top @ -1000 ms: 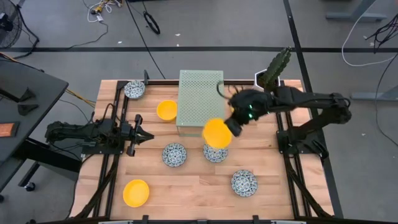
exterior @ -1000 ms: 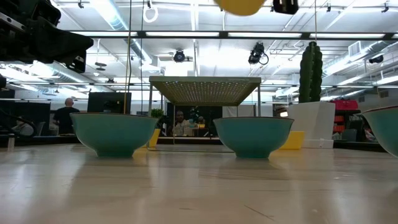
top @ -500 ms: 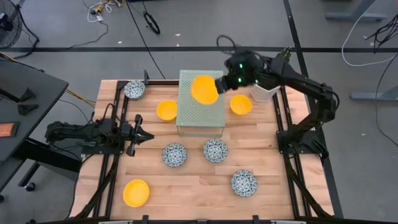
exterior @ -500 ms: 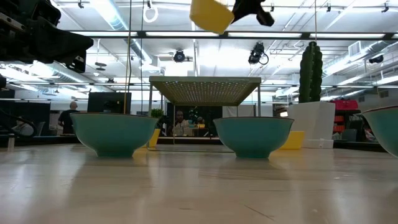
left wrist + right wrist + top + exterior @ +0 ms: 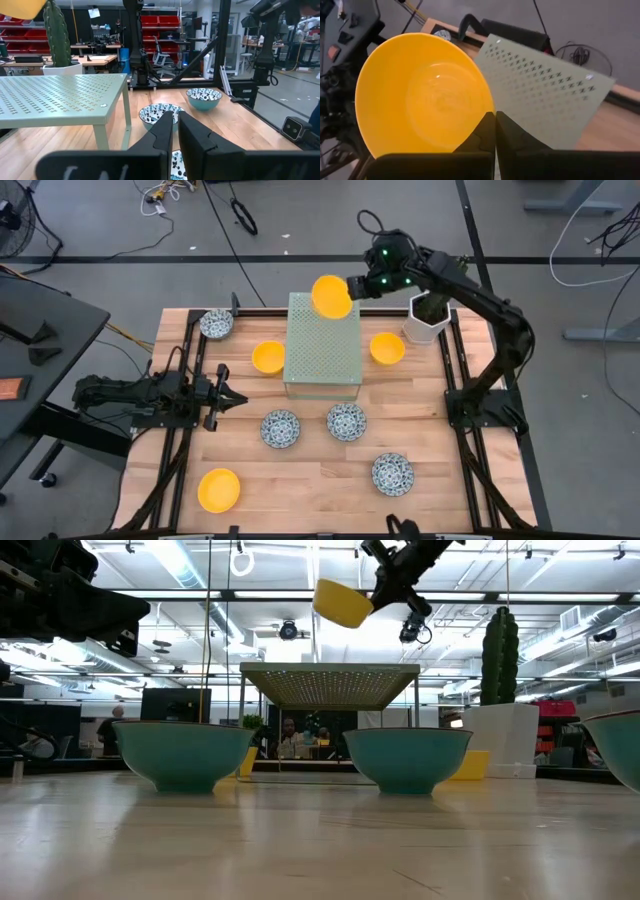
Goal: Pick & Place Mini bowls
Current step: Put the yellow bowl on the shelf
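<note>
My right gripper (image 5: 352, 287) is shut on a plain yellow mini bowl (image 5: 330, 296), high over the far edge of the green perforated stand (image 5: 322, 345). The low view shows the bowl (image 5: 342, 602) tilted, well above the stand. Two other yellow bowls (image 5: 268, 357) (image 5: 387, 348) rest on the table beside the stand, and a third (image 5: 219, 489) lies near left. Several blue-patterned bowls (image 5: 281, 428) (image 5: 346, 421) (image 5: 392, 474) sit on their bases in front of the stand. My left gripper (image 5: 238, 398) waits at the table's left, shut, holding nothing. My right gripper pinches the yellow bowl's rim (image 5: 482, 112) between its two fingers, one finger (image 5: 477, 137) on the inner side and the other on the outer side. The fingers come slanting down from the table's right. The bowl hangs tilted and clear of the stand.
A white pot with a cactus (image 5: 428, 320) stands at the far right corner, close under my right arm. One more patterned bowl (image 5: 217, 323) sits at the far left. Bare wood lies between the near bowls.
My right gripper has carried the yellow bowl from above the middle of the table toward the far edge, over the green stand to its far side. It has rolled on the way, so the bowl now hangs tilted. The grip has stayed shut.
</note>
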Available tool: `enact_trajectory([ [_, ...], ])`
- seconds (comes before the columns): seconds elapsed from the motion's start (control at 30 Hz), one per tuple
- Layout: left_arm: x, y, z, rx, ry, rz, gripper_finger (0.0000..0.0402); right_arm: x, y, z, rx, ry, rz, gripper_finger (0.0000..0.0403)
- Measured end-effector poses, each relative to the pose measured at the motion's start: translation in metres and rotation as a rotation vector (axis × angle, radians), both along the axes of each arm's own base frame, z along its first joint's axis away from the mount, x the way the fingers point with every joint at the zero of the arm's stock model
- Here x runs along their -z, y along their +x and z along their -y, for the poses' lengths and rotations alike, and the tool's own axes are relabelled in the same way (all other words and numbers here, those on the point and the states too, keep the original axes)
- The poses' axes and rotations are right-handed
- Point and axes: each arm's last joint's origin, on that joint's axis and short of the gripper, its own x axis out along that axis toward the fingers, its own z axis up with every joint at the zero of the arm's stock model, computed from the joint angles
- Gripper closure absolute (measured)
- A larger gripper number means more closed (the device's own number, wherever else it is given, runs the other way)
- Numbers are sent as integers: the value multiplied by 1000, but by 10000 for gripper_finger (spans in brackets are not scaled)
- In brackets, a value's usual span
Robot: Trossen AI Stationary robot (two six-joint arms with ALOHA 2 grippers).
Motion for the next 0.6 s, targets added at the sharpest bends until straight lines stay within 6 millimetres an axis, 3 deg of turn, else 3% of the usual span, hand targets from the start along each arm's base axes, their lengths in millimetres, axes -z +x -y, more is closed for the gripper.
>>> enact_trajectory([
  [0.6, 0, 0, 0, 0, 0, 0, 367, -3, 0, 4, -24, -7, 44, 403],
])
